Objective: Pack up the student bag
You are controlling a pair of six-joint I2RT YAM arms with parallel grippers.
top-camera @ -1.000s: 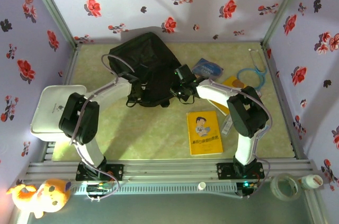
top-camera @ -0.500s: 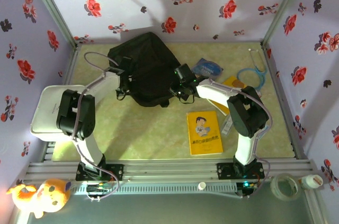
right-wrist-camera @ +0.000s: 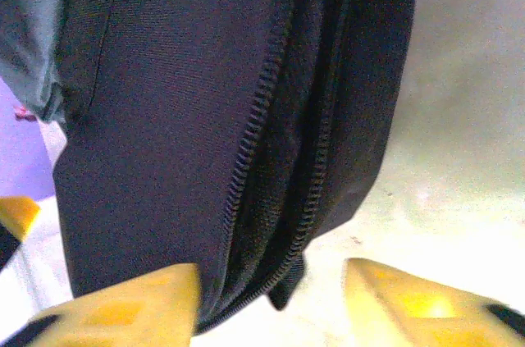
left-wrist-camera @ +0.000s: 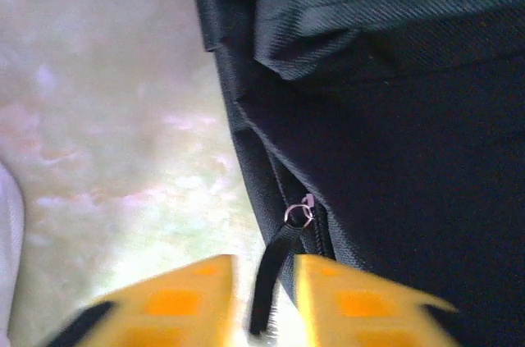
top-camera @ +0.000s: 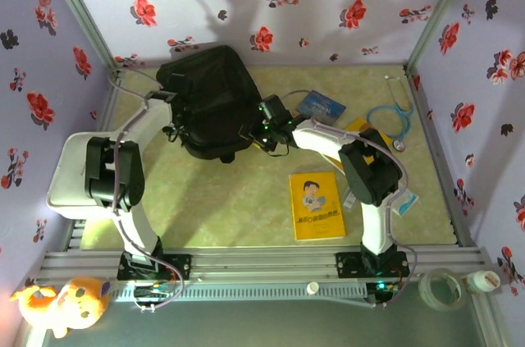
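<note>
i see the student bag (top-camera: 209, 101) is now further to the upper left of the table (top-camera: 238, 199) and, i judge, already unzipped, with my left gripper (left-wrist-camera: 264, 302) around its zip pull (left-wrist-camera: 273, 269) (i cannot tell if it pinches) and my right gripper (right-wrist-camera: 271, 298) wide open at the bag's edge.

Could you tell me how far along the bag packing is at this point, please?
Nothing looks packed: the yellow book and blue book lie on the table, and the student bag has its zip looking open. In hand: the left fingers straddle the zip pull; the open right fingers bracket the bag's edge. Left: load the books.
</note>
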